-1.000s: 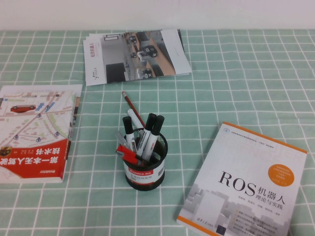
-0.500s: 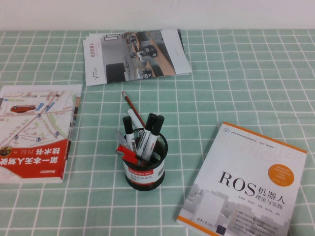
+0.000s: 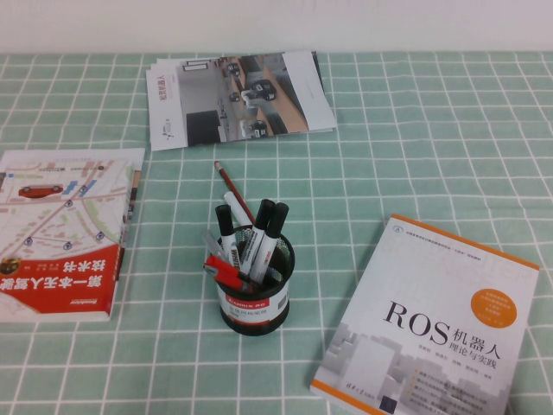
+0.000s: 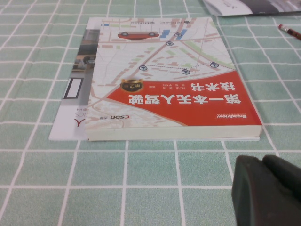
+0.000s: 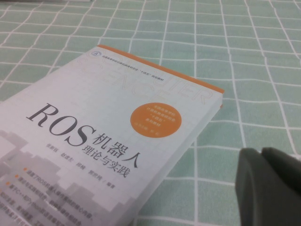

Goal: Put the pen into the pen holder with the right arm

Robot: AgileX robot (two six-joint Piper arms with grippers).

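The black wire-mesh pen holder (image 3: 256, 294) stands at the table's middle front, with its red-and-white label facing me. Inside it stand white markers with black caps (image 3: 263, 226), and a slim pen with a red end (image 3: 223, 269) leans at its left rim. Neither arm shows in the high view. My left gripper (image 4: 263, 162) is shut and empty, low over the cloth in front of the red-and-white book (image 4: 169, 89). My right gripper (image 5: 261, 154) is shut and empty, low over the cloth beside the ROS book (image 5: 99, 141).
A thin red pencil (image 3: 232, 184) lies on the cloth just behind the holder. Brochures (image 3: 238, 97) lie at the back. The red-and-white book (image 3: 65, 229) lies at the left and the ROS book (image 3: 432, 320) at the front right.
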